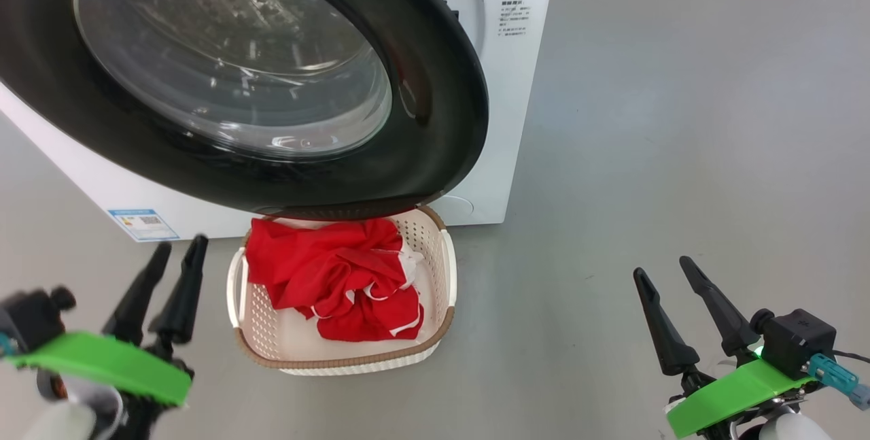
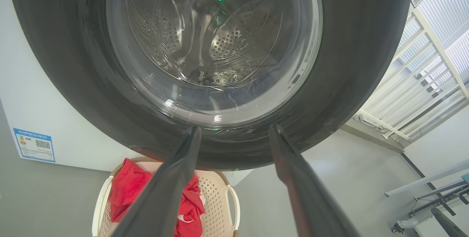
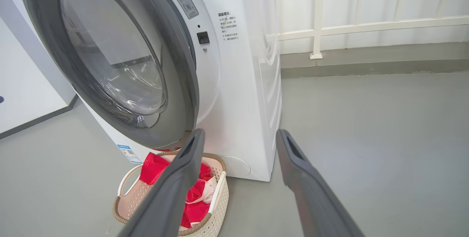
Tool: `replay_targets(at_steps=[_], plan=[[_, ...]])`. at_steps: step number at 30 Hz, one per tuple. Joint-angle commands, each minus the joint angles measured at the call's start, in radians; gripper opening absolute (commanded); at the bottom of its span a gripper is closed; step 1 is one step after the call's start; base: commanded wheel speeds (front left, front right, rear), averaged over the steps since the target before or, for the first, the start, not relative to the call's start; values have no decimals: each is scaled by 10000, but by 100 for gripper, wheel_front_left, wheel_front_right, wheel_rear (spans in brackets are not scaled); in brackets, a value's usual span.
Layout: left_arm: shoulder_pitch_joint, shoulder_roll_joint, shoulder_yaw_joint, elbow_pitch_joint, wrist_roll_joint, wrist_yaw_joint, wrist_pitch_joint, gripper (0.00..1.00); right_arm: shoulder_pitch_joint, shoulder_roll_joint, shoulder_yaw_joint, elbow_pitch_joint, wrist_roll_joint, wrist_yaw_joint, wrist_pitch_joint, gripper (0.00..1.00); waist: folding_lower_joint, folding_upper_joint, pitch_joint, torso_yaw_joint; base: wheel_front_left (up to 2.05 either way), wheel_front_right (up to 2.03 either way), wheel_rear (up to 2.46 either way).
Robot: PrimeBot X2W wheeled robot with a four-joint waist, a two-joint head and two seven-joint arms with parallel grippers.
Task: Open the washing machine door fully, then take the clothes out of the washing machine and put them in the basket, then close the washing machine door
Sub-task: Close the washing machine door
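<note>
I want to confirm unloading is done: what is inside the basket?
The red clothes lie crumpled in the basket, with bare bottom showing at its near end. Its far end is covered by the washing machine door, and anything beneath the clothes is hidden.

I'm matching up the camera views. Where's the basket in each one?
Head view: basket lower centre, below the door.
Left wrist view: basket bottom left, partly behind a finger.
Right wrist view: basket bottom left, partly behind a finger.
Shared landmark: blue label, up-left of the basket.
</note>
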Motion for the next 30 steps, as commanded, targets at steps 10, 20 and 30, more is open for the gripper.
replay_targets(at_steps=[10,20,30], plan=[[1432,-699,2092,-479,2034,-60,-121,100,172,-262,-55,-254,-61,62,-65,100,0,0,1,-96,0,0,0],[2341,-1978,3546,-590,4084,-60,-121,100,283,-300,-218,-262,-63,62,-65,100,0,0,-62,-266,0,0,0],[3129,-2988,4563,-845,6308,-60,-122,100,498,-321,-306,-227,-69,62,-65,100,0,0,-384,-435,0,0,0]])
